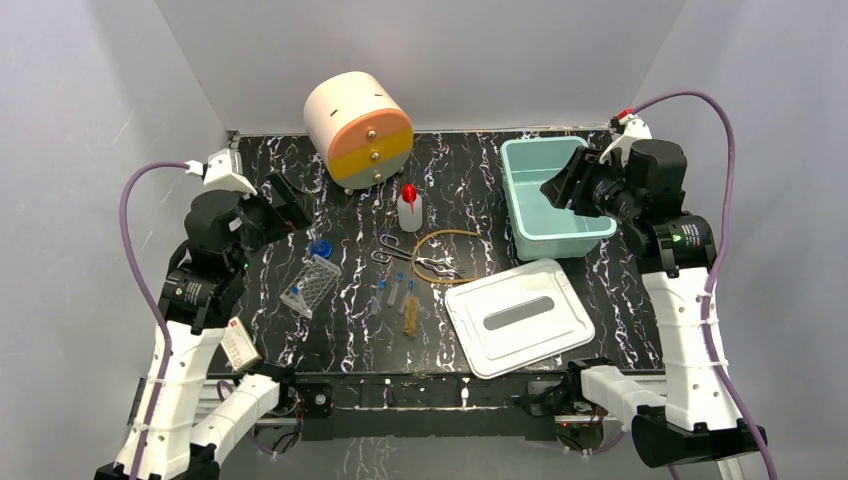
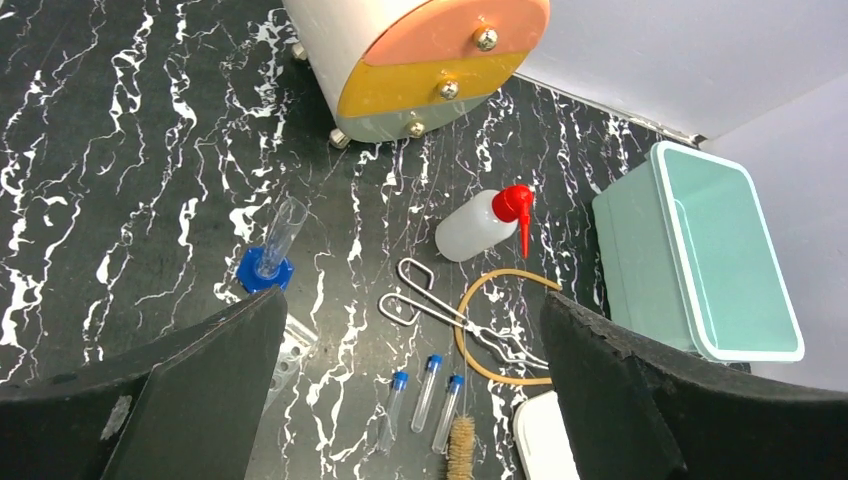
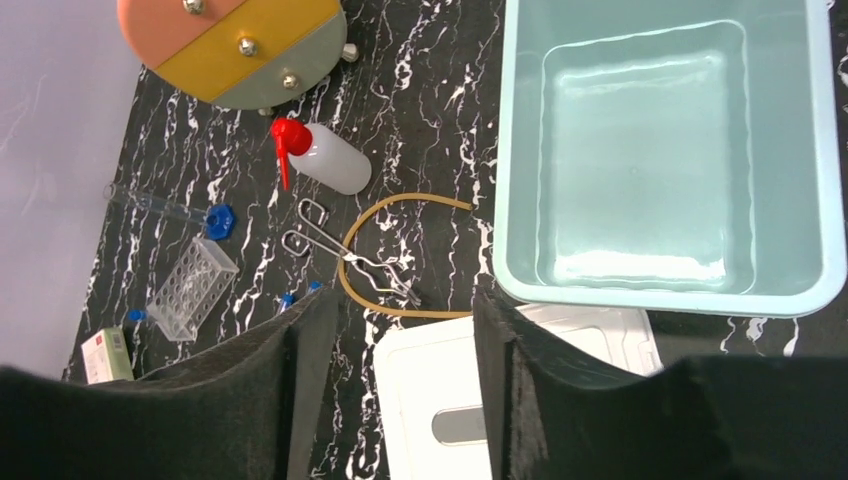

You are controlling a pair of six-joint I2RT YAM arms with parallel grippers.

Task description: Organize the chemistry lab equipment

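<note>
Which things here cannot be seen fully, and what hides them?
Left wrist view: tube brush cut off by the bottom edge; tube rack mostly behind a finger.
Right wrist view: test tubes behind the fingers, only blue caps show.
Top view: small box label too small to read.

You find 3 test tubes (image 1: 397, 290) lying between the tube rack (image 1: 310, 286) and the white lid (image 1: 520, 316) — brush (image 1: 410, 319) just beside them.

Drum-shaped drawer unit (image 1: 358, 128), teal bin (image 1: 556, 241), white lid (image 1: 520, 318), black marbled table (image 1: 470, 180).
</note>
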